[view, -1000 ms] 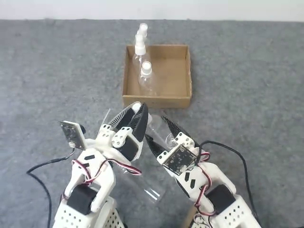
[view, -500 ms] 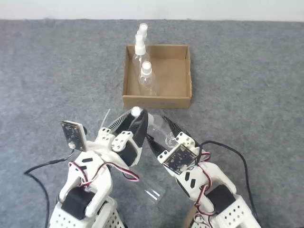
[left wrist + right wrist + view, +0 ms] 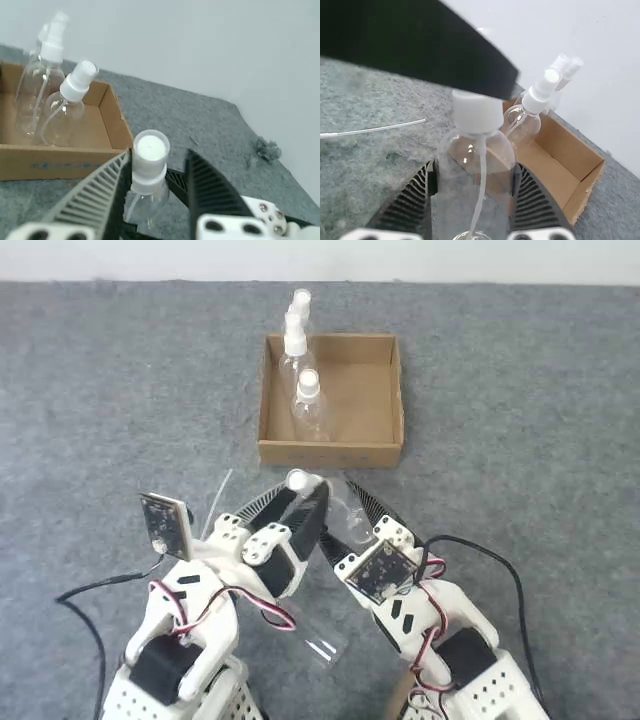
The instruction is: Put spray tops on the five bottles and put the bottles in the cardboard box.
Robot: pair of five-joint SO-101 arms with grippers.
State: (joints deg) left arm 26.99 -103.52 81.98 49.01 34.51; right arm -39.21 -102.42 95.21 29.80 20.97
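A clear bottle [image 3: 345, 512] leans to the left in front of the cardboard box [image 3: 330, 453], with my right gripper [image 3: 342, 523] shut on its body [image 3: 470, 165]. A white spray top [image 3: 149, 150] sits on its neck, its tube hanging inside. My left gripper [image 3: 305, 490] stands open around that top. The top leans on the ribbed finger [image 3: 100, 195], with a gap to the black finger [image 3: 210, 190]. Two capped bottles [image 3: 310, 405] stand in the box's left half. A third capped bottle [image 3: 300, 302] stands behind them in the box.
A thin loose tube [image 3: 218, 502] lies on the grey carpet left of my left gripper. A clear plastic piece [image 3: 320, 645] lies between the two arm bases. A black cable [image 3: 480, 550] loops at the right arm. The box's right half holds nothing.
My left gripper has carried the spray top to the right and down onto the bottle's neck. The right gripper has kept the bottle nearly still.
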